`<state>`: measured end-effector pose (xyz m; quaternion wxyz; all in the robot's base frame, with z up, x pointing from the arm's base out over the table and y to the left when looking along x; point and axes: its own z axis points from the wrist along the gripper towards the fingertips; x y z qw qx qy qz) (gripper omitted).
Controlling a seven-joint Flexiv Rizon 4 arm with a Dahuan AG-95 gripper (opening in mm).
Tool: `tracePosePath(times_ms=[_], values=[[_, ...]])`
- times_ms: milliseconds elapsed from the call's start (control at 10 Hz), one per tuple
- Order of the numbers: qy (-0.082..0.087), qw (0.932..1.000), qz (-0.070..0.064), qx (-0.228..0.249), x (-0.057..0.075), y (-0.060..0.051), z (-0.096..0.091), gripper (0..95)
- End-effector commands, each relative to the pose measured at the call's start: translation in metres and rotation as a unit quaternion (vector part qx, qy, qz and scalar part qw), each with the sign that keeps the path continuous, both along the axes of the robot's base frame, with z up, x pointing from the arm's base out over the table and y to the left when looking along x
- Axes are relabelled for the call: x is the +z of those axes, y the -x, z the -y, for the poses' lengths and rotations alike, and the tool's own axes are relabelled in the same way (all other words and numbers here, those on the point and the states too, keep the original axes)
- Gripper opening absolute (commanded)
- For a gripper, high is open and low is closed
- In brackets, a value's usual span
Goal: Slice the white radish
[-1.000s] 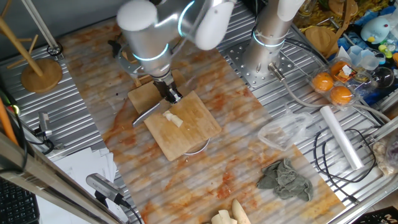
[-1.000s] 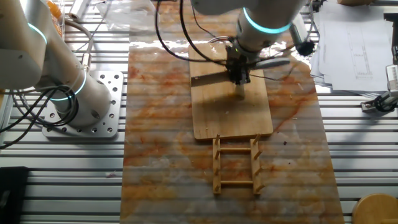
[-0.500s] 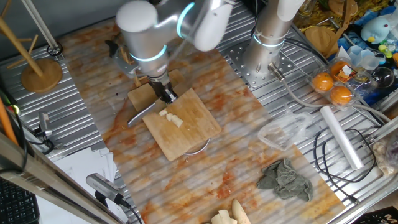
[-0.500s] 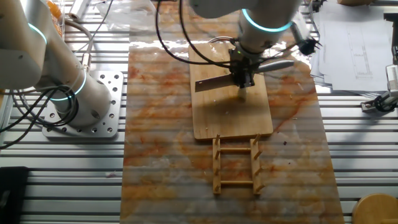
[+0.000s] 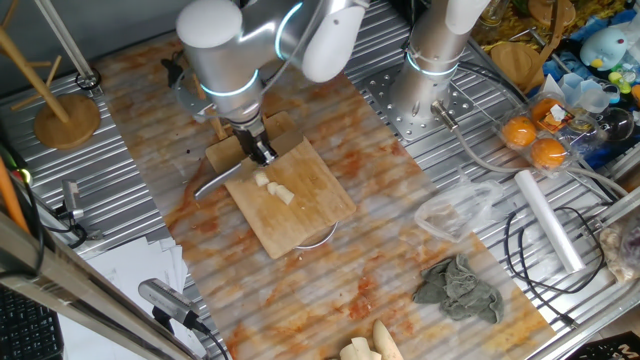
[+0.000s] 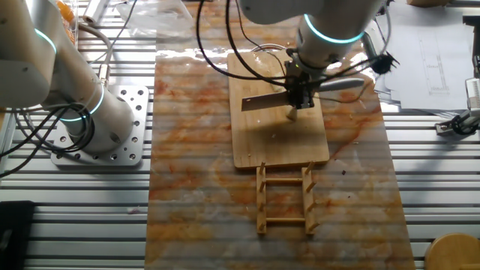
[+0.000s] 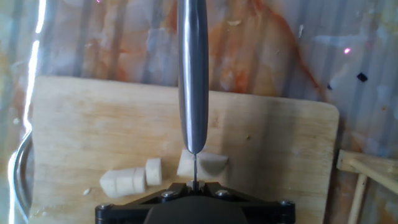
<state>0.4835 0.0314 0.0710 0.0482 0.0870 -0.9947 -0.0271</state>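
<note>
One fixed view looks down from high at an angle, with the board (image 5: 291,198) in the middle left of the frame. The other fixed view looks down from the opposite side, with the same board (image 6: 278,112) in the upper middle. The hand view is very near, facing down on the board (image 7: 261,149) along the knife (image 7: 192,74).

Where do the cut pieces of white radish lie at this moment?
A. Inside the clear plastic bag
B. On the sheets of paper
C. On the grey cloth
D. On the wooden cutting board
D. In the hand view the white radish pieces rest on the wooden cutting board, under the knife held in the hand; the fixed view shows them on the board as well.
</note>
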Motion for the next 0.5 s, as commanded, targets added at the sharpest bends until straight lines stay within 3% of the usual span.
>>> tracePosePath(times_ms=[100, 500], values=[[-0.001, 1.0, -0.002, -0.002, 0.0004, 0.001, 0.0009, 0.0], [-0.002, 0.9999, -0.009, -0.003, 0.0033, 0.002, -0.0001, 0.0]])
